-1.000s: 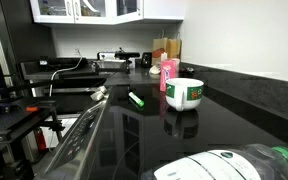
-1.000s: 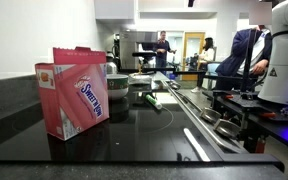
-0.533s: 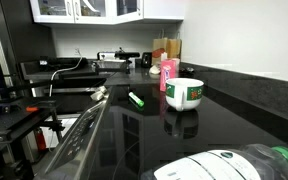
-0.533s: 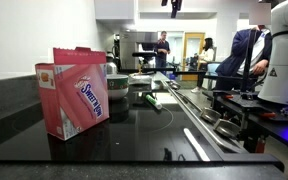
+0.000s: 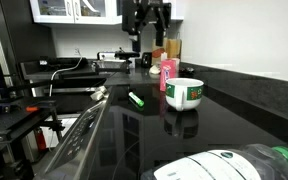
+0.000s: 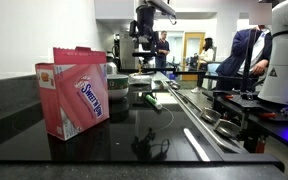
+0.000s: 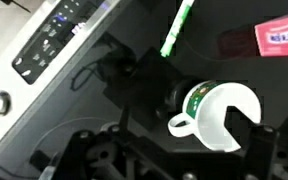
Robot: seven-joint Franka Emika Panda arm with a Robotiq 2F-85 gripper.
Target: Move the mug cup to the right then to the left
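Observation:
The mug cup (image 5: 184,93) is squat and white with a green band, and stands upright on the black counter. In the wrist view the mug cup (image 7: 216,108) lies below me, its handle pointing left. My gripper (image 5: 146,36) hangs high above the counter, well above and behind the mug, with its fingers apart and nothing in them. It also shows at the top of an exterior view (image 6: 145,34). In the wrist view the gripper (image 7: 184,142) has one finger overlapping the mug's right rim. From the side the mug is partly hidden behind the pink box.
A tall pink container (image 5: 169,73) stands just behind the mug and fills the foreground in an exterior view (image 6: 79,90). A green marker (image 5: 136,99) lies left of the mug, also seen in the wrist view (image 7: 176,28). A stove edge (image 5: 79,130) borders the counter.
My gripper has come down into both exterior views from above the top edge. The mug, container and marker have not moved.

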